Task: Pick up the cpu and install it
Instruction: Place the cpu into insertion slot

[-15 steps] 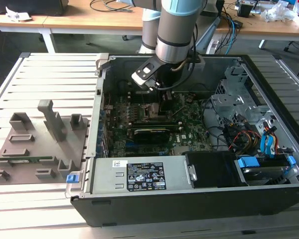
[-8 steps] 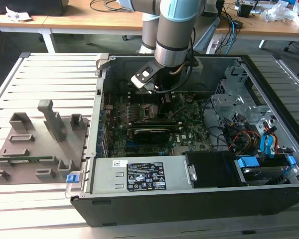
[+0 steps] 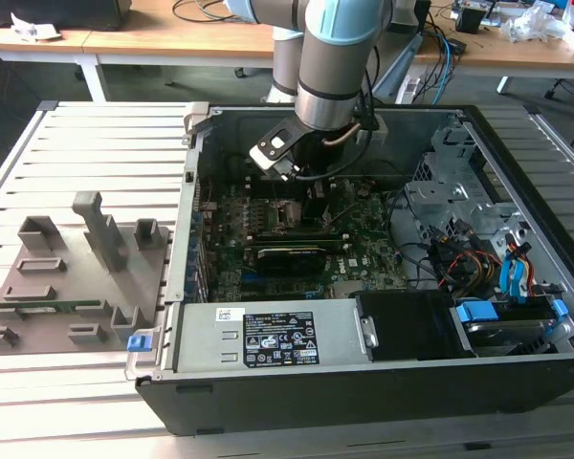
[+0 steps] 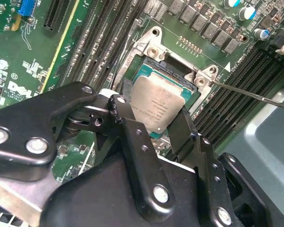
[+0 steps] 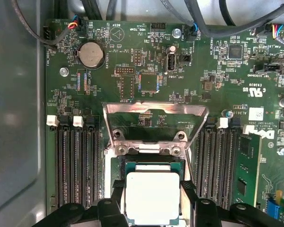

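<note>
One cpu [image 5: 153, 197] gripped in end effector [image 5: 153, 190] (at open socket [image 5: 130, 166]).

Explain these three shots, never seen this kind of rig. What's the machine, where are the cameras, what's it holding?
The machine is a single robot arm that reaches down into an open computer case. The exterior view comes from a camera off the arm and shows the whole scene. The case lies on a slatted table, with a grey plastic tray of upright blocks beside it, on the exterior view's left. Both wrist views come from cameras riding on the arm, looking at the green motherboard. The black pincer has a finger on each side of the cpu, the silver square chip, and appears to grip it. The cpu sits over the socket, whose metal frame is swung open.
</note>
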Controlling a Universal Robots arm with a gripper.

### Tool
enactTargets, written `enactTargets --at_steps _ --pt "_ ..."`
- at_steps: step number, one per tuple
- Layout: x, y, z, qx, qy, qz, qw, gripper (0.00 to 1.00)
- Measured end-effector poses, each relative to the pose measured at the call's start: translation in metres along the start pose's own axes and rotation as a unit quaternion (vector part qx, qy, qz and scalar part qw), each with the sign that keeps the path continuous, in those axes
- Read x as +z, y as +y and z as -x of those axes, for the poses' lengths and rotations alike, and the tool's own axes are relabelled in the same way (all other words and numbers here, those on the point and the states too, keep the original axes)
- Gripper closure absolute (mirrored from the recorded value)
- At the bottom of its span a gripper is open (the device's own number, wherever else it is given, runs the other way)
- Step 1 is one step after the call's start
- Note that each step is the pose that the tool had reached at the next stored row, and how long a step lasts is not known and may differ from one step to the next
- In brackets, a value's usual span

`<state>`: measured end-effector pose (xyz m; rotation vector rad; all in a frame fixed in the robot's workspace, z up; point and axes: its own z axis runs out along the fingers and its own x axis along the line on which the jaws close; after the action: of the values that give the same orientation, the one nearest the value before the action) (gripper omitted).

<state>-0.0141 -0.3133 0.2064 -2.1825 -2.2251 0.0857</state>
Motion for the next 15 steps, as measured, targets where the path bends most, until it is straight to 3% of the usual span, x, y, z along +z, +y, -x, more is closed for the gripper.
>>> enactTargets --at_steps 15 --pt "0.0077 -0.0004 -0.0037 0.000 -0.0001 0.0000 1.0000 0.45"
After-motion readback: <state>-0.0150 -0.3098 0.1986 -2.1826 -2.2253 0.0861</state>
